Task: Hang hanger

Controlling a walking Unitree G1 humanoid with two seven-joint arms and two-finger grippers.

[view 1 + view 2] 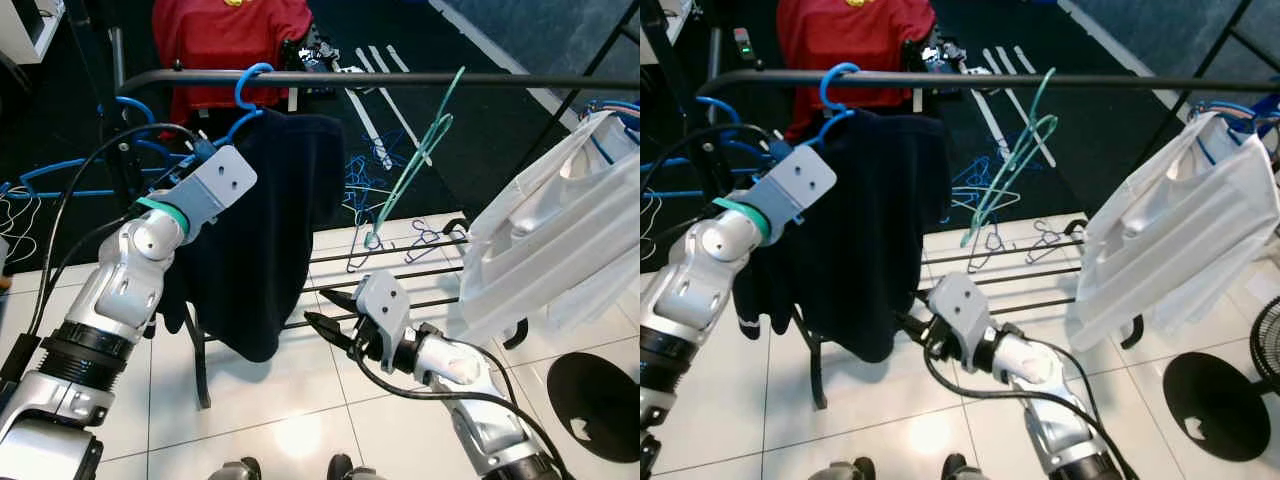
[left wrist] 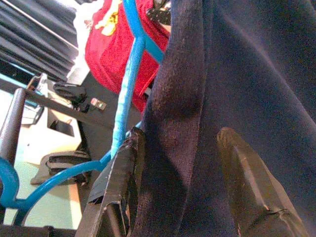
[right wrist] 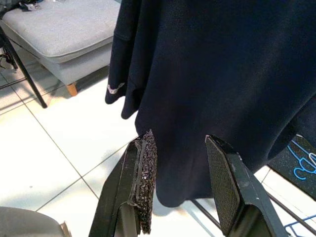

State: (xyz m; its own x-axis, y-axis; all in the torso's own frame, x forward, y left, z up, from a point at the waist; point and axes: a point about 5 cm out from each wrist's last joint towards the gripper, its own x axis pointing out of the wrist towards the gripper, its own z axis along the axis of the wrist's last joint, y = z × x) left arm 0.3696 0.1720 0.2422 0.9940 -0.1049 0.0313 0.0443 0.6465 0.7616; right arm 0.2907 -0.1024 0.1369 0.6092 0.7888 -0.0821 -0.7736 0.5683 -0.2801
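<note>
The landmark is the black rail (image 1: 400,79), which runs across the upper part of the head views. At the left end of it the left gripper (image 2: 182,163) is raised just under the rail, at the shoulder of the dark navy garment (image 1: 265,230); in the left wrist view its two fingers (image 2: 121,182) stand apart with the navy cloth between them, but I cannot tell if they really pinch it. The blue hanger (image 1: 250,85) has its hook over the rail, and the navy garment hangs from it, reaching down well below the rail; the blue arm of the hanger runs beside one finger of the left gripper. Behind the rail there is a red garment (image 1: 230,35). More to the right, a thin teal hanger (image 1: 415,160) hangs tilted from the rail, with nothing on it. Below the rail, low and near the bottom edge of the navy garment, is the right gripper (image 1: 325,312); its fingers are spread apart and hold nothing, and they point toward the hem of the cloth. At the right end of the rail a white garment (image 1: 550,240) hangs on another hanger; under it the floor is of white tiles (image 1: 300,400).
</note>
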